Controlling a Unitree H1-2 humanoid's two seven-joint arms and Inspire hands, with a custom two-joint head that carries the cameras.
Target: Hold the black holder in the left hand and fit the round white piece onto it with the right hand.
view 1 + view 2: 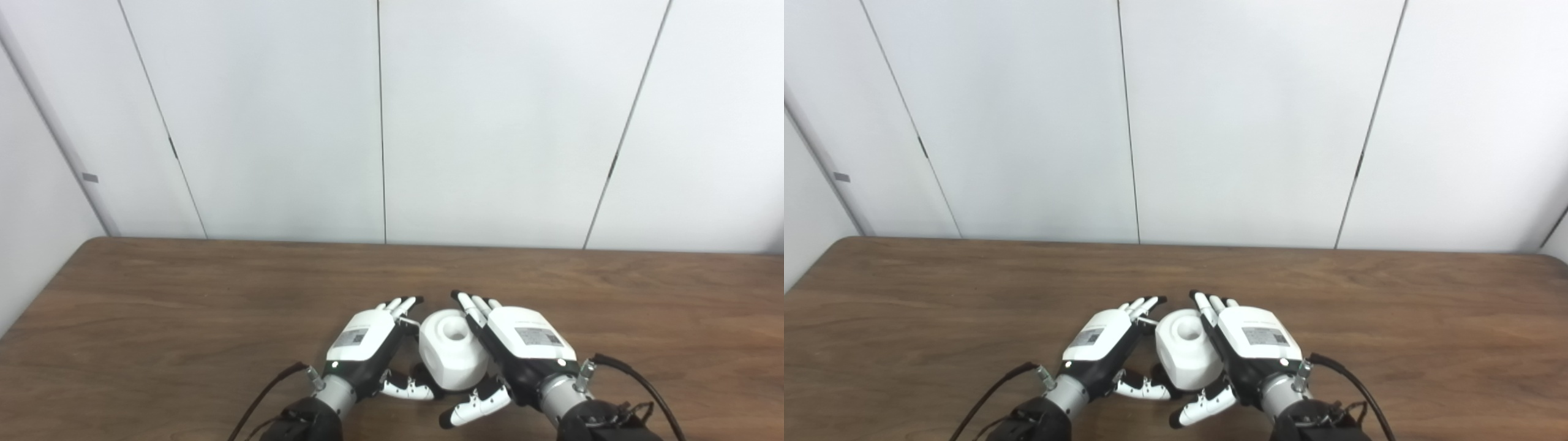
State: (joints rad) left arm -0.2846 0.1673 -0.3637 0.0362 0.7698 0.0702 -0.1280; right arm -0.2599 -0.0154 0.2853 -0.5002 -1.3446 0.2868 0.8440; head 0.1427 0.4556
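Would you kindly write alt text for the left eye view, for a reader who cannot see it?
Two robot hands flank a round white piece with a hole in its top, near the front edge of a brown wooden table; the left hand and right hand have fingers extended alongside it. White wall panels stand behind.

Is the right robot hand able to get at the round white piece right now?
Probably yes: the right robot hand lies open right beside the round white piece, nothing between them; the left robot hand flanks the other side.

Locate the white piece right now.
The white piece sits near the table's front edge, centre of both views, between the left robot hand and right robot hand.
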